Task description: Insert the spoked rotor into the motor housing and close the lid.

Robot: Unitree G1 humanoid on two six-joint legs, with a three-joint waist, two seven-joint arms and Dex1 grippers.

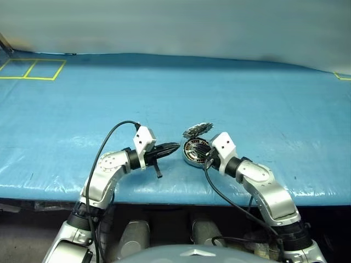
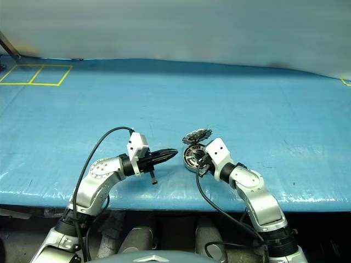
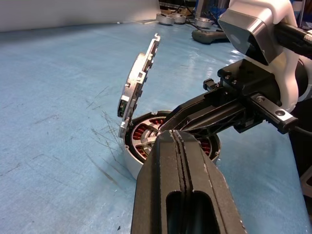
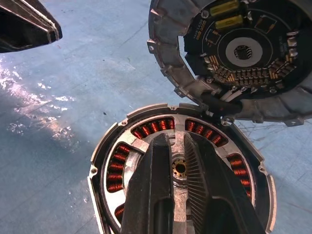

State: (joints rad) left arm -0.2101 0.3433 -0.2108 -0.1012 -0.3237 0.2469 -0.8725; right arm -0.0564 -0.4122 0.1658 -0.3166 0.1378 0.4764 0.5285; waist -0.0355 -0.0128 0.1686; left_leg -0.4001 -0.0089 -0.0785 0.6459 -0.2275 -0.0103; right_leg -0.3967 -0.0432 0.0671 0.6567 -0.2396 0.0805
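L claw (image 1: pixel 174 147) shut, R claw (image 4: pixel 178 146) slightly open over motor housing (image 4: pixel 122 161)

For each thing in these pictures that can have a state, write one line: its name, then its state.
Round silver metal motor housing: open, copper windings showing, spoked rotor seated inside.
Dark grey ribbed lid: raised, standing on edge at the housing's rim.
Left gripper: shut, empty.
Right gripper: nearly shut, over the rotor's hub.
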